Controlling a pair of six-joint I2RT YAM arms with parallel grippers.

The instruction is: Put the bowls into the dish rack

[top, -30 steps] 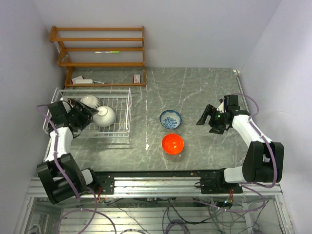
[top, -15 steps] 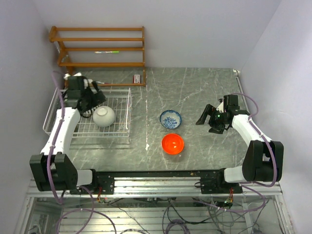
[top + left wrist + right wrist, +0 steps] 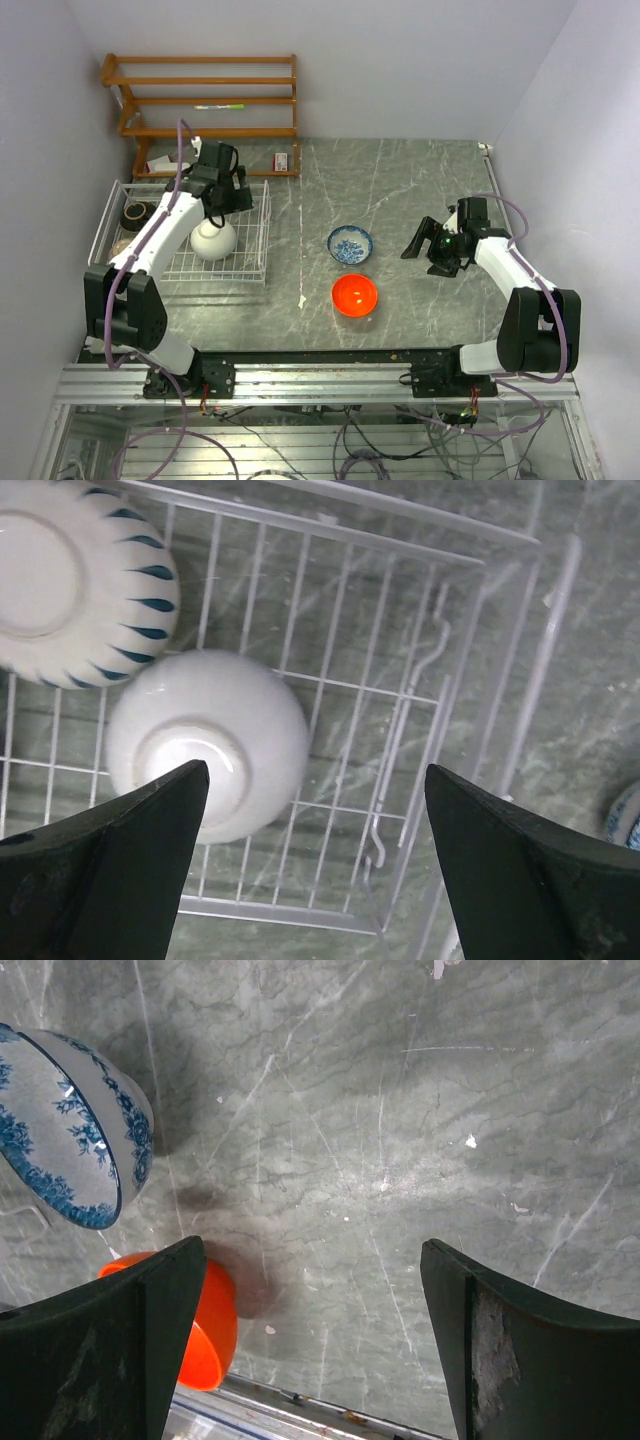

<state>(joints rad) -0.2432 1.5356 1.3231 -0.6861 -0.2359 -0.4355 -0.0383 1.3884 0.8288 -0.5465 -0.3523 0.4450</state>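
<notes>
White wire-grid dish rack [image 3: 255, 228] [image 3: 470, 630] at 9 o'clock on grey marbled table [image 3: 400, 180], w/ glossy white bowl [image 3: 213, 240] [image 3: 207, 742] upside-down inside, beside ribbed teal-streaked bowl [image 3: 70, 580] cut off by frame. L gripper [image 3: 230, 194] [image 3: 312, 775] over rack's 1 o'clock corner, arm stretched fwd, fingers spread, empty; R gripper [image 3: 425, 243] [image 3: 315, 1250] at 3 o'clock, likewise spread & empty. Upright at centre, outside rack: blue-and-white bowl [image 3: 350, 243] [image 3: 70, 1130], orange bowl [image 3: 354, 294] [image 3: 205, 1325]; rack's 9 o'clock end unclear.

No text, brand or number was readable in any view. The blue-and-white bowl [image 3: 70, 1130] bore pattern only. A small red-and-white item [image 3: 283, 160], upper left of the top view, was too small to read.
</notes>
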